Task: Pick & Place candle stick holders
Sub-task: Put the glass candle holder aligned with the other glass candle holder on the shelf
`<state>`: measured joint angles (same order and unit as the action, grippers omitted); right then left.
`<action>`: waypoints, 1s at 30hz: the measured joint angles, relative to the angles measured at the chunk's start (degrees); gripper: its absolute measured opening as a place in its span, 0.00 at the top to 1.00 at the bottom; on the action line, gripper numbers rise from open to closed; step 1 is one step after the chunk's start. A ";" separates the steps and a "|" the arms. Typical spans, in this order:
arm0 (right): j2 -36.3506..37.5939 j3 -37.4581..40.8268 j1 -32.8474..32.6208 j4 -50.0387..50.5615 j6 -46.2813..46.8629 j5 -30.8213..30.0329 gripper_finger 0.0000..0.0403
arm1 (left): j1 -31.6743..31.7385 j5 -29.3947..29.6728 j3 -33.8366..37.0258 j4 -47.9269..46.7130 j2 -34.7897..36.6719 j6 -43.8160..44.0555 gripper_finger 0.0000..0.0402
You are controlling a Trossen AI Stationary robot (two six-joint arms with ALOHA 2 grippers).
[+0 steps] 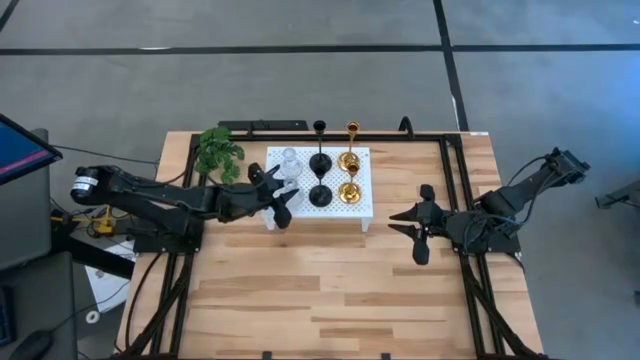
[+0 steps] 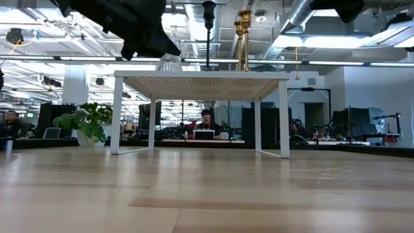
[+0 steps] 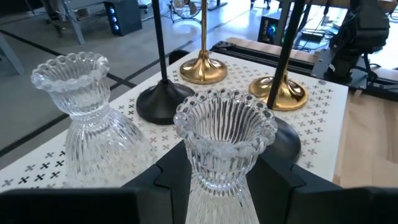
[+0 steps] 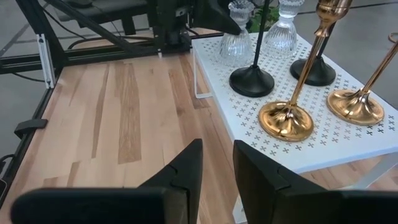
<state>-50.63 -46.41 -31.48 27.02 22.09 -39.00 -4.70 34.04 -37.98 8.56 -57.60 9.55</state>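
The left gripper [image 1: 278,203] reaches over the near-left corner of the white perforated platform [image 1: 362,205] with a ribbed clear glass candle holder [image 3: 224,140] standing upright between its jaws; they flank it closely, but whether they press it I cannot tell. Its glass twin [image 3: 81,112] stands just beside it, with two black thin-stemmed holders [image 1: 319,163] and two shiny gold holders [image 1: 349,160] further right, but straight up and the near side are clear. The right gripper [image 1: 420,225], jaws apart, waits over open wooden bench [image 1: 330,290].

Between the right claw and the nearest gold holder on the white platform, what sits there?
Nothing: in the high view only bare wooden table separates the open right claw from the gold holder on the platform.
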 joint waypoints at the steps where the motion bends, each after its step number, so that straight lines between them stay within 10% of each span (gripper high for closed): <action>1: 0.00 0.00 0.01 0.01 0.00 0.00 0.80 | -0.01 0.04 0.00 0.07 -0.18 0.01 0.68; 30: 0.00 0.00 0.02 0.02 0.00 0.11 0.80 | -0.05 0.39 -0.11 -0.04 -0.71 0.37 0.67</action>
<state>-50.63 -46.41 -31.47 27.03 22.09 -38.89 -4.75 34.44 -38.09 8.52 -58.30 9.92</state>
